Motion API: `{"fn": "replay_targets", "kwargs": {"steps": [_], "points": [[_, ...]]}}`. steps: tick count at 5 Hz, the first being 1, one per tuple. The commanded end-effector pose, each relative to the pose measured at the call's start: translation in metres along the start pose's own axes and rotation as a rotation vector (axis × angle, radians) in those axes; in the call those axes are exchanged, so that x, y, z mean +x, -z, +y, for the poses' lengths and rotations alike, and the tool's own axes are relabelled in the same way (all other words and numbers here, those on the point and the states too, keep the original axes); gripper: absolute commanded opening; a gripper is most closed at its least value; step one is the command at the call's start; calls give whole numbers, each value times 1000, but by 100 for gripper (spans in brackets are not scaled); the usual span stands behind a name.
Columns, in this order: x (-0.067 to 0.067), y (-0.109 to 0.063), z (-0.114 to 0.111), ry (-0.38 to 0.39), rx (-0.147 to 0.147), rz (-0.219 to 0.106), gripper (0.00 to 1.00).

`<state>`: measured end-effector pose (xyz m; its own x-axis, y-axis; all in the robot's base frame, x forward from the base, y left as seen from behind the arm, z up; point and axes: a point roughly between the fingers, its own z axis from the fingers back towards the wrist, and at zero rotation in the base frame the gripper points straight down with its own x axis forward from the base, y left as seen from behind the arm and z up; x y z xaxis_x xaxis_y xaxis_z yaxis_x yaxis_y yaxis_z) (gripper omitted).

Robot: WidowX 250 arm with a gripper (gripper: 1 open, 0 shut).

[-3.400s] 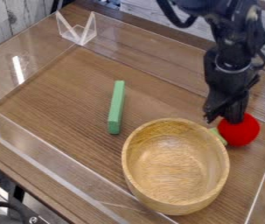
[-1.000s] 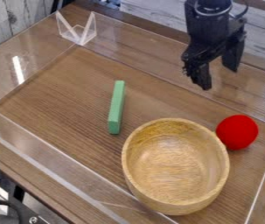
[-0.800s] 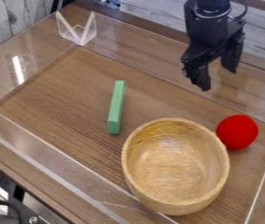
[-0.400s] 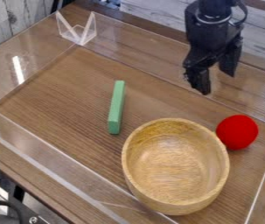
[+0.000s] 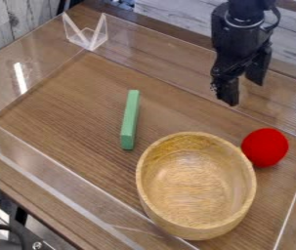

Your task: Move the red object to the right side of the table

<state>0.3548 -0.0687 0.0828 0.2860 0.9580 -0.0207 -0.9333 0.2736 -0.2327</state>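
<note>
The end effector (image 5: 240,83) hangs over the far right part of the table (image 5: 72,107), pointing steeply downward with its two dark fingers spread apart and nothing between them. The red toy fruit (image 5: 267,146) lies below it in the camera view, a little to its right and nearer the camera, resting on the wood close to the clear wall on that side. The two are apart: bare tabletop shows between the fingertips and the top of the fruit.

Being round, the fruit has no long axis to line up with, so any closing direction would serve. What matters is the offset: to reach it, the end effector would need to travel toward the camera, slightly rightward, and down.

The wooden bowl (image 5: 197,184) sits just beside the fruit on its left, also nearer the camera than the end effector, leaving little room on that side for a finger. The green flat bar (image 5: 131,119) lies well off to the end effector's left.

Judged from where it rests, the fruit already sits toward the table's right side.
</note>
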Motion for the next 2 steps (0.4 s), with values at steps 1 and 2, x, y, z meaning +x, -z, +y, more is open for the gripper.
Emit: {"fn": "replay_targets", "kwargs": {"steps": [1, 2], "points": [[-1, -16, -19, 17, -51, -4, 100], [0, -17, -23, 32, -42, 0, 100]]}}
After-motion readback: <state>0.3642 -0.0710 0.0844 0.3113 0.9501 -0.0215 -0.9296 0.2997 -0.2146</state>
